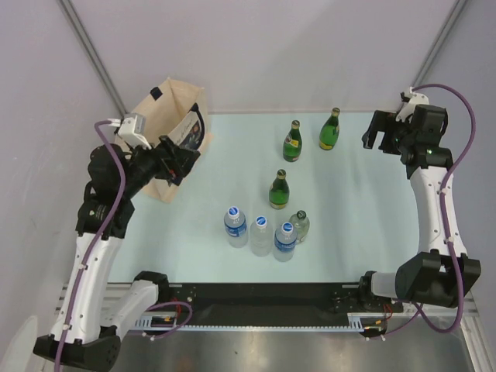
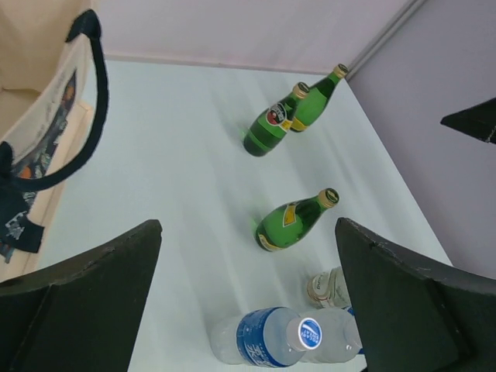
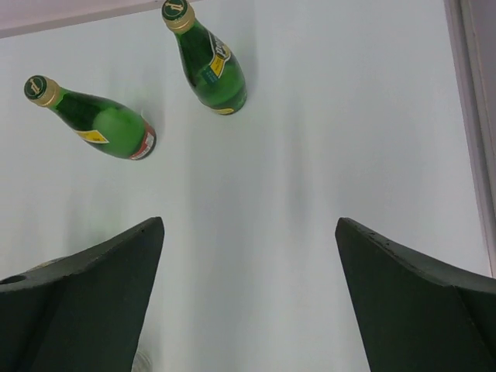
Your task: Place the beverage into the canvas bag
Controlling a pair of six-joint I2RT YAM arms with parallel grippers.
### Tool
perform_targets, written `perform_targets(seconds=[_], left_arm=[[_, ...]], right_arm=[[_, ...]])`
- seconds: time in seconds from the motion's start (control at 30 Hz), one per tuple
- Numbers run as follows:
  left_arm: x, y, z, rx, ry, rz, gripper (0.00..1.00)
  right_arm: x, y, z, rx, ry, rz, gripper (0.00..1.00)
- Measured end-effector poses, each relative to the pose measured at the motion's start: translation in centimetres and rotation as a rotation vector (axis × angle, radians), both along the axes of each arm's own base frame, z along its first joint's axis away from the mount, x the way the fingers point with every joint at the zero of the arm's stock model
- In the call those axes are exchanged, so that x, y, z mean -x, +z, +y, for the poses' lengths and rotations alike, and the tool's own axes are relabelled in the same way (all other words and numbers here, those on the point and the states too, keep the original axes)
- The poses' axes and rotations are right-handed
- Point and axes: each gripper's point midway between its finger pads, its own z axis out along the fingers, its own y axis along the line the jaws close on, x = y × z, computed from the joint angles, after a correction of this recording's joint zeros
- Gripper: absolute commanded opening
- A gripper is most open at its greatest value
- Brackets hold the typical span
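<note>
The left arm hides the lower front of the bag [image 1: 159,108] from above, the left wrist view cuts it off at the edge, and a finger there half covers the clear bottle [image 1: 301,225]. The bag, beige with navy handles and a dark printed patch, stands upright at the table's [image 1: 364,201] far left corner, apart from the green bottles [image 1: 279,188] and water bottles [image 1: 260,236]. The left gripper [image 1: 184,161], beside the bag, and the right gripper [image 1: 373,133], far right, are both released, grasping nothing.

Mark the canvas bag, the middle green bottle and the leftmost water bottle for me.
canvas bag [image 1: 157,107]: top external view, beige side wall.
middle green bottle [image 1: 278,194]: top external view, its body.
leftmost water bottle [image 1: 235,227]: top external view, blue label.
</note>
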Motion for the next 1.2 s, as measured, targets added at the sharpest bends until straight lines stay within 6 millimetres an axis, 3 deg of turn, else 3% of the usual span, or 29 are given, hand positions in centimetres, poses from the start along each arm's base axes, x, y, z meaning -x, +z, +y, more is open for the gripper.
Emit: perform_targets(seconds=[0.23,0.43,0.5,0.63,0.83,0.87,1.2], left_arm=[[0.2,-1.3,-4.4,-0.011,-0.139,0.071,1.00],[-0.4,-1.7,-9.2,-0.058,-0.225,0.129,1.00],[-0.5,-2.1,-11.4,-0.090,-0.255,0.156,1.00],[-0.8,-3.0,-15.2,-0.146,-0.297,0.196,1.00],[-2.0,-5.3,-21.3,-0.264,-0.339,0.261,0.98],[-2.3,-5.8,-22.1,-0.285,-0.339,0.268,0.95],[-3.1,-9.6,-26.2,-0.490,-0.313,0.332,0.89]], right_arm=[[0.5,0.3,2.6,-0.016,0.175,-0.019,1.00],[3.8,2.2,8.5,0.001,0.513,-0.119,1.00],[4.7,3.0,9.7,-0.003,0.590,-0.154,1.00],[5.2,2.9,9.9,0.001,0.631,-0.156,1.00],[5.5,1.7,8.6,-0.029,0.612,-0.134,1.00],[5.6,1.3,8.5,-0.036,0.608,-0.125,1.00],[6.1,-0.5,8.1,-0.086,0.579,-0.082,1.00]])
